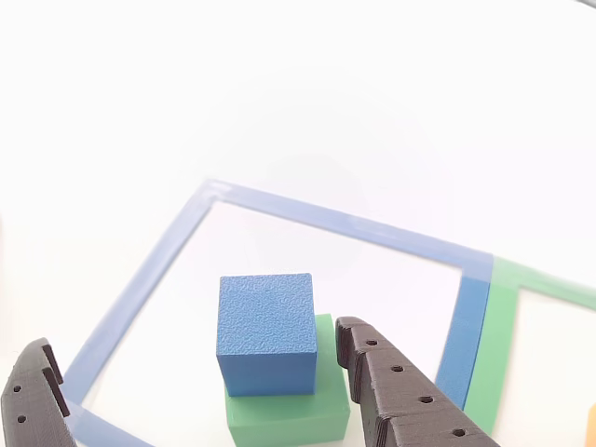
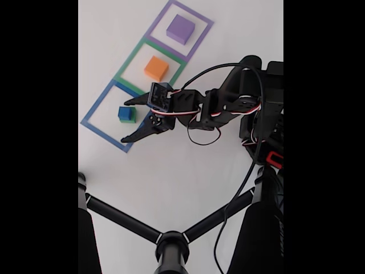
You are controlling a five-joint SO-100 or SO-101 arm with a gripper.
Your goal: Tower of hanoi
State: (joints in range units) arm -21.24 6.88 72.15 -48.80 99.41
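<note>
In the other view the blue cube (image 1: 267, 331) sits at lower centre of the frame, stacked on the green block (image 1: 296, 410), whose top peeks out to the right of and below the cube. Both lie inside the blue square outline (image 1: 149, 270) on the white table (image 1: 298, 112). The gripper (image 1: 196, 372) is spread wide and holds nothing: one dark finger comes in at the lower left corner, the other (image 1: 396, 391) rises from the lower right, its tip just beside the cube's right face. The cube lies between the two fingers and slightly ahead of them – so the next move, I judge, is to bracket the cube and close, lifting it without dragging the green block.

The fixed view looks down on the whole layout. Here the gripper (image 2: 127, 120) points towards the left of the frame, its jaws splayed, and the cube (image 2: 124, 113) with the green block (image 2: 132, 119) under it sits between the fingertips at centre left. The view is small and the fingertips may overlap the outline's edge; I cannot tell whether either touches a block. This view adds what the close one lacks – the orange block (image 2: 155, 68) alone in the green square outline (image 2: 130, 60) and the purple block (image 2: 181, 28) alone in the purple square outline (image 2: 199, 41), running towards the upper right, the orange one close beside the gripper and only the purple one well apart from it.
</note>
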